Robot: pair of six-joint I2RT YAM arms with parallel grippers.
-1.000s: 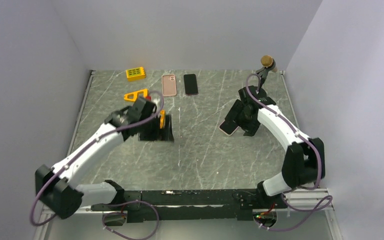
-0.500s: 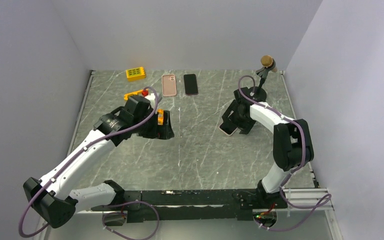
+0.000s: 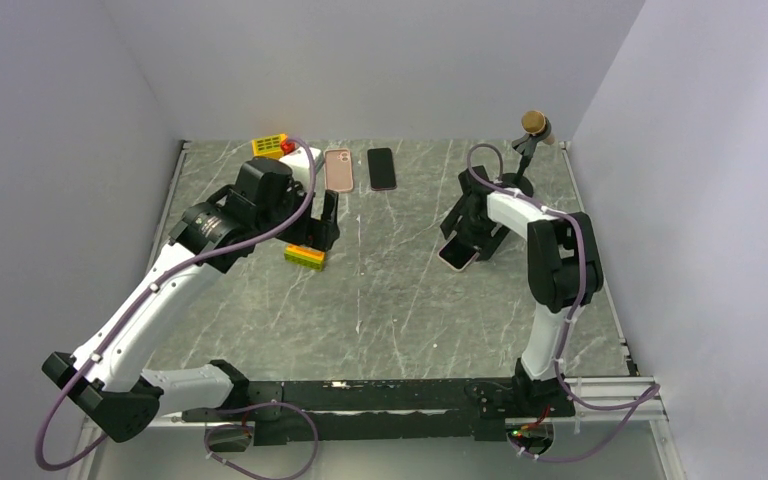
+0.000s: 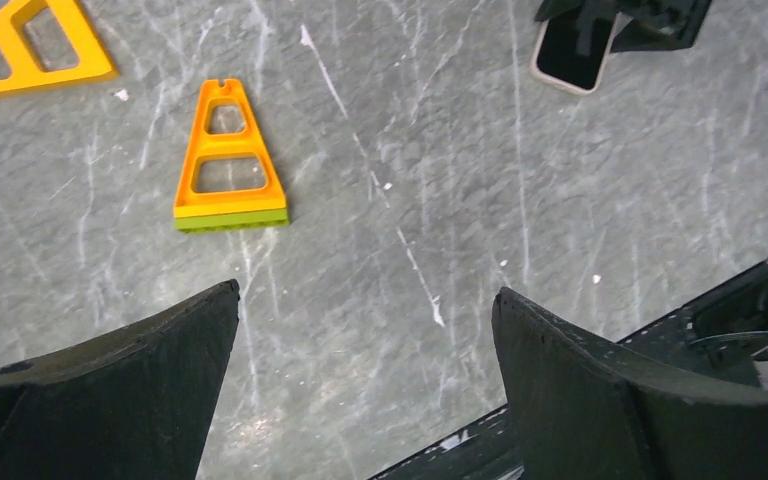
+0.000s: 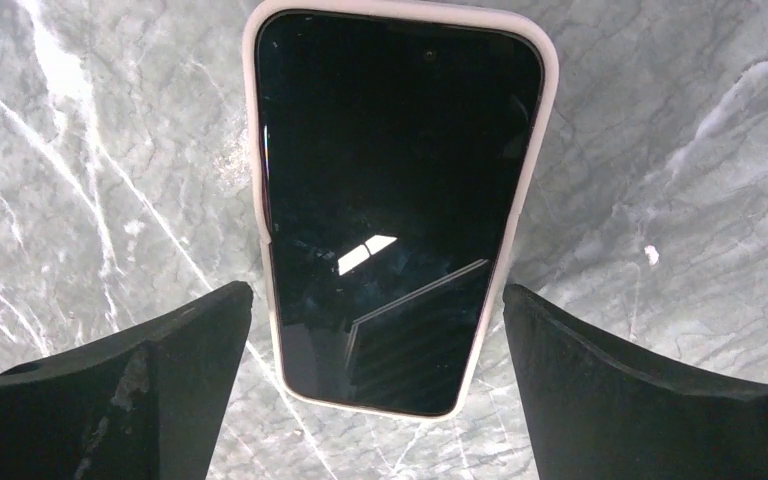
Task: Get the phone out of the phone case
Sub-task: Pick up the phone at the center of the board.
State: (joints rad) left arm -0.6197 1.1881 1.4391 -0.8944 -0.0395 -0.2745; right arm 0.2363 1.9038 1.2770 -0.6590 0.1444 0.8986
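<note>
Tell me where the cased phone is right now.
In the top view, the cased phone lies screen-up on the right half of the table, straddled by the open right claw.

Marble table [image 3: 410, 310] bears cased phone [image 3: 454, 257], black phone [image 3: 381, 168], pink case [image 3: 338, 170], orange frame [image 3: 305, 256].

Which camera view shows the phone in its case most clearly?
The right wrist view: the cased phone fills the frame, screen up, pale case rim all around. The top external view shows it small and partly under the right gripper. The left wrist view catches only part at its top edge.
</note>
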